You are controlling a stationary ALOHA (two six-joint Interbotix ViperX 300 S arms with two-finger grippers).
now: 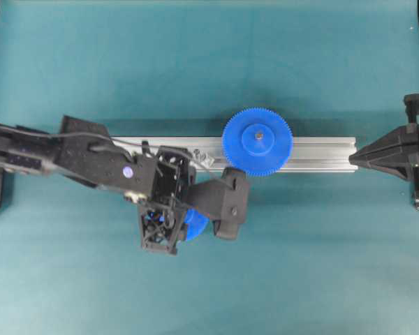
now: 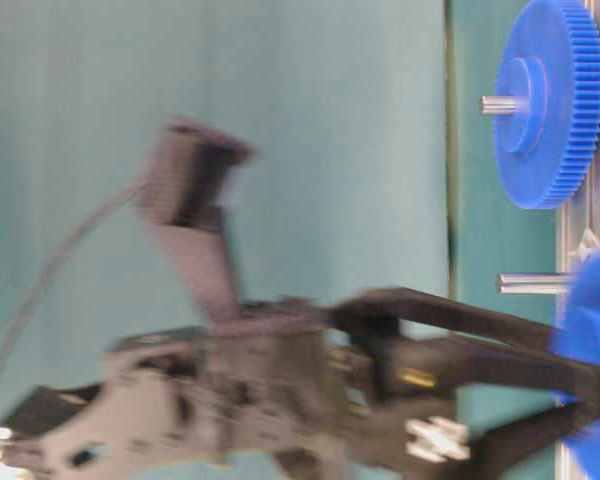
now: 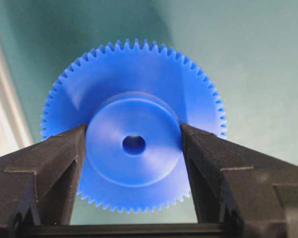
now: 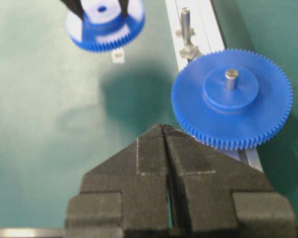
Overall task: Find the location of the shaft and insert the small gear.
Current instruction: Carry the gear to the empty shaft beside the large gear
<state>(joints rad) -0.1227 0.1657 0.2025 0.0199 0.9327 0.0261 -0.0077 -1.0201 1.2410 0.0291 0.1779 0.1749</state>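
My left gripper (image 3: 134,130) is shut on the small gear's raised hub, one finger (image 3: 64,163) on each side. The small gear (image 3: 134,144) is bright blue with a dark centre hole. In the overhead view it (image 1: 198,224) hangs over the mat in front of the rail, mostly hidden under the wrist. The shaft (image 1: 197,151), a thin silver pin with shiny pieces at its base, stands bare on the rail and shows in the right wrist view (image 4: 185,22). My right gripper (image 4: 163,129) is shut and empty, its tip at the rail's right end (image 1: 355,160).
The larger blue gear (image 1: 257,142) sits on a grey pin on the aluminium rail (image 1: 314,150), right of the shaft. A small white patch (image 4: 117,56) lies on the green mat below the held gear. Dark frame posts stand at both table edges.
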